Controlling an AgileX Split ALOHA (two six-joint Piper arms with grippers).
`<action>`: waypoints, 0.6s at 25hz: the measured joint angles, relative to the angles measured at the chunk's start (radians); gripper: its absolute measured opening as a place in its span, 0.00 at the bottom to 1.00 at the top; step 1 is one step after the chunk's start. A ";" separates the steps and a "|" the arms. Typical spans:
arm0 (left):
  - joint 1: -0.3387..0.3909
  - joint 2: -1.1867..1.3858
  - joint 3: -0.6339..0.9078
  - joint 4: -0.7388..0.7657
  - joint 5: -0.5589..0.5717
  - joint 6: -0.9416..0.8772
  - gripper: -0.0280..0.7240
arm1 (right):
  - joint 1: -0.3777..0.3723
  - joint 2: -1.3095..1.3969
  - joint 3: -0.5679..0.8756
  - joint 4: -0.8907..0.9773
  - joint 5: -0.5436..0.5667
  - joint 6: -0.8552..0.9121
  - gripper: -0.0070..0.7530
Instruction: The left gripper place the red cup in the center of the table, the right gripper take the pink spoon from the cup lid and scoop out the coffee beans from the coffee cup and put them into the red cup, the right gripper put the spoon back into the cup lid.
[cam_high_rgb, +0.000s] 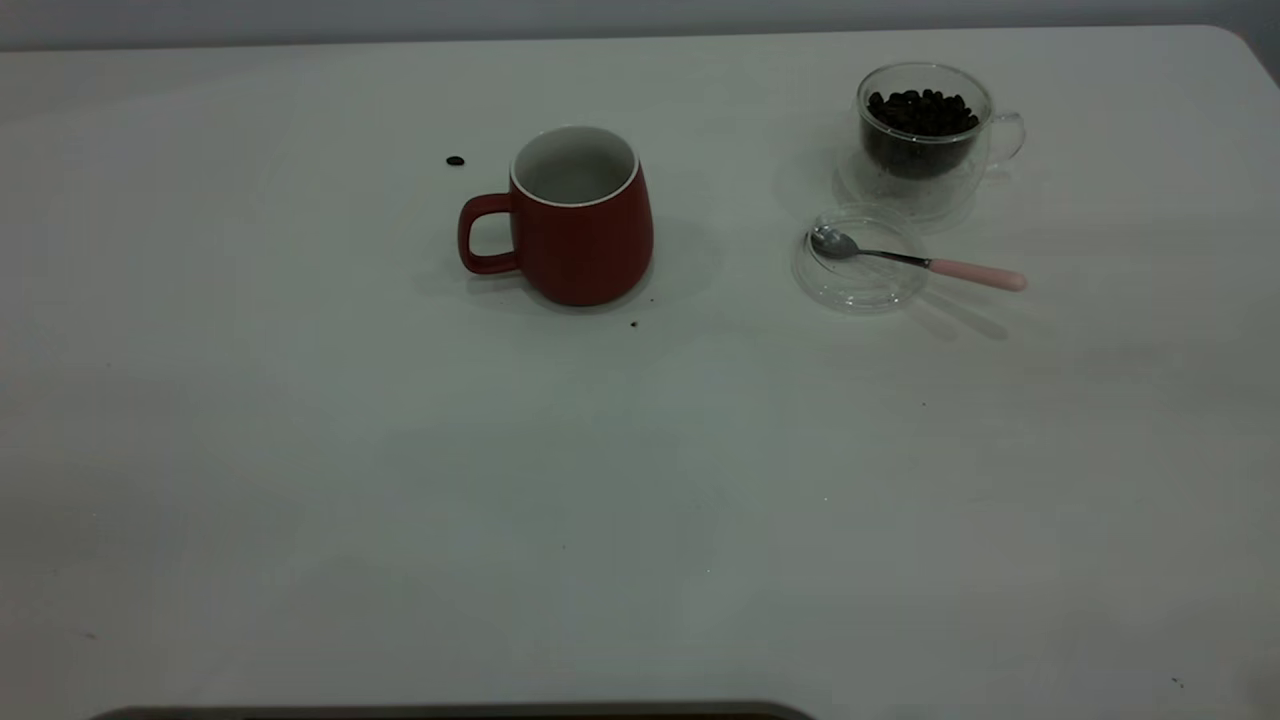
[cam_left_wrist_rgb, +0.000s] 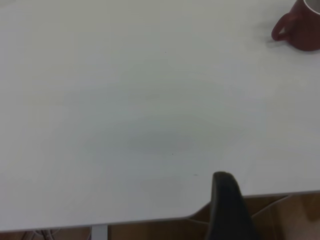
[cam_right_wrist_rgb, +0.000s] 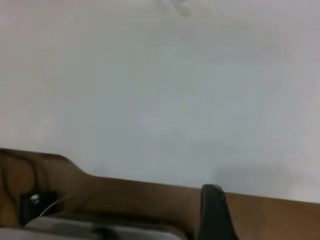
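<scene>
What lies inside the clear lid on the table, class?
The spoon's metal bowl rests inside the clear lid; its pink handle sticks out over the rim. The lid is see-through, so nothing is hidden beneath it.

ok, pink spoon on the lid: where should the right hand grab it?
By the pink handle, probably from above. The spoon lies nearly flat, its bowl resting in the clear lid and its handle sticking out past the rim toward the right, away from the glass cup.
</scene>
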 joint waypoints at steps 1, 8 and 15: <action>0.000 0.000 0.000 0.000 0.000 0.000 0.69 | 0.000 -0.046 0.015 -0.009 0.010 0.009 0.75; 0.000 0.000 0.000 0.000 0.000 -0.001 0.69 | 0.048 -0.256 0.033 -0.094 0.064 0.078 0.75; 0.000 0.000 0.000 0.000 0.000 -0.001 0.69 | 0.164 -0.341 0.047 -0.152 0.069 0.177 0.75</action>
